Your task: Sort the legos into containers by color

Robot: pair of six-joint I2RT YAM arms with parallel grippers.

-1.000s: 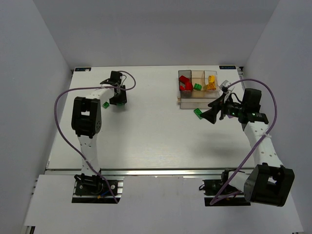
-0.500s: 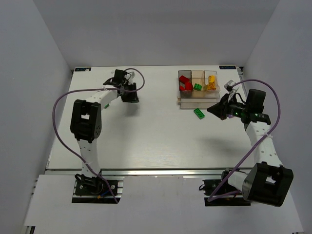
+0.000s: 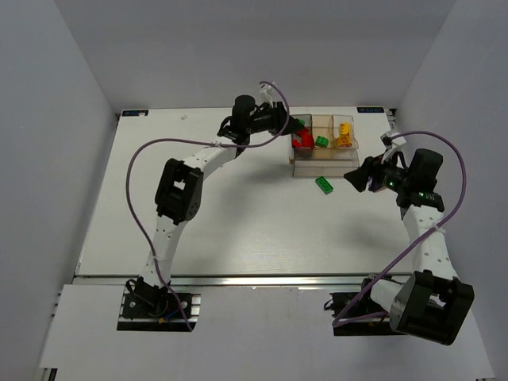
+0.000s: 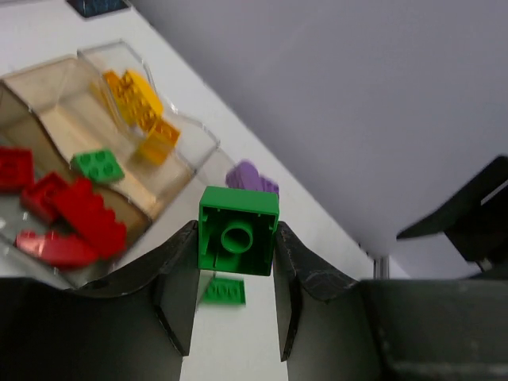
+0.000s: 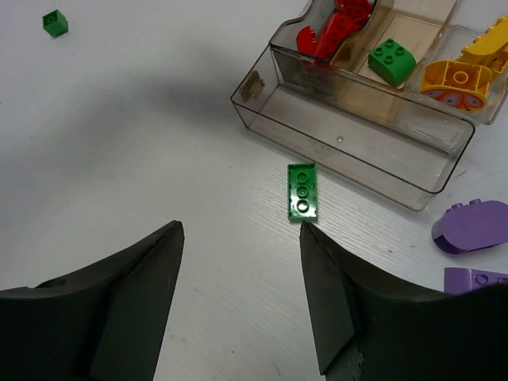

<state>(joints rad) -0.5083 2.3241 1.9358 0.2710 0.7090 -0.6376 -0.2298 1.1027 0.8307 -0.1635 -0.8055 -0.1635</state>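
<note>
My left gripper (image 4: 236,232) is shut on a square green lego (image 4: 238,242) and hangs over the containers (image 3: 321,156) near their left bin. In the left wrist view the grey bin holds red legos (image 4: 75,218), the amber bin a green one (image 4: 97,165), and the clear bin yellow ones (image 4: 139,107). A flat green lego (image 5: 302,190) lies on the table just in front of the tray. My right gripper (image 5: 238,234) stands open and empty a little short of it, and sits to its right in the top view (image 3: 357,176).
Two purple legos (image 5: 476,226) lie right of the tray, close to my right gripper. A small green brick (image 5: 54,22) sits far off to the left on the table. The back wall stands just behind the containers.
My left arm swung from the table's left side across to the containers with the green lego. My right gripper backed off to the right of the flat green lego, with its jaws open now.
</note>
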